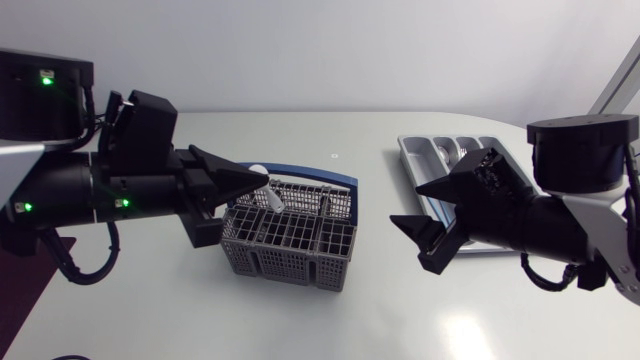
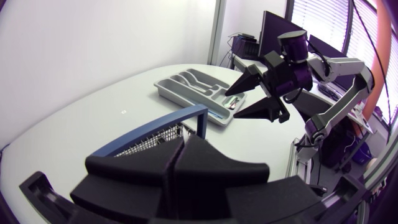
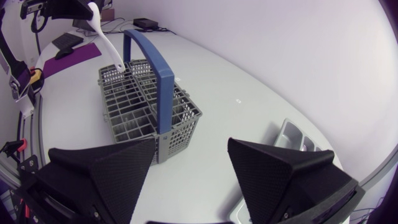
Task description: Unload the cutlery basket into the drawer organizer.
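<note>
Left gripper (image 1: pixel 252 182) fingers are pinched shut on a white plastic utensil (image 1: pixel 272 198) over the grey mesh cutlery basket with blue handle (image 1: pixel 290 245). Lift it straight clear of the basket's rim, then carry it to the grey drawer organizer (image 1: pixel 412 150) beside the basket, avoiding the wide-open, empty right gripper (image 1: pixel 432 212)

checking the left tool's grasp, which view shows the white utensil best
The right wrist view: the white utensil shows along most of its length, hanging from the left tool over the basket. The head view shows only a short white piece at the tool's tip; the left wrist view hides it behind the shut tool.
</note>
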